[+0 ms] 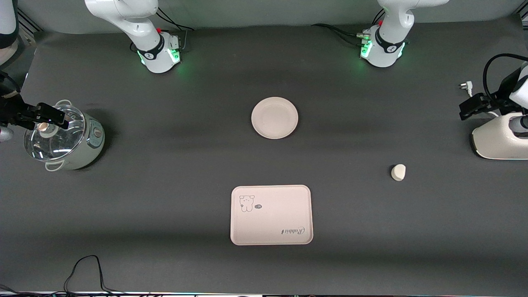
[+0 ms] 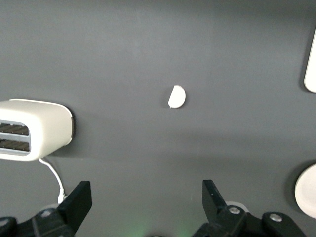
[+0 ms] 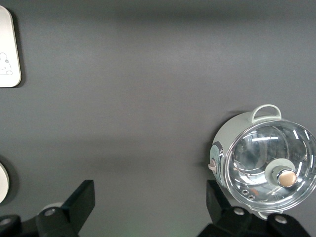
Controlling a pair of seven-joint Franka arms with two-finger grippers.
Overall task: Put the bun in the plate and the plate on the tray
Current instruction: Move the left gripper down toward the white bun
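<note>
A dark grey table (image 1: 165, 165) carries it all. The plate (image 1: 274, 117) sits mid-table with nothing on it, and the tray (image 1: 271, 215) lies flat nearer the front camera, nothing on it either. The bun (image 1: 398, 172) rests alone on the bare surface toward the left arm's end, near a white toaster (image 1: 497, 139). At the right arm's end stands a glass-lidded pot (image 1: 62, 136).

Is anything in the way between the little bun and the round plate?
No, nothing visible. Only bare table lies between the bun and the plate. The tray sits nearer the camera, off that path. The open left gripper hangs over the toaster.
</note>
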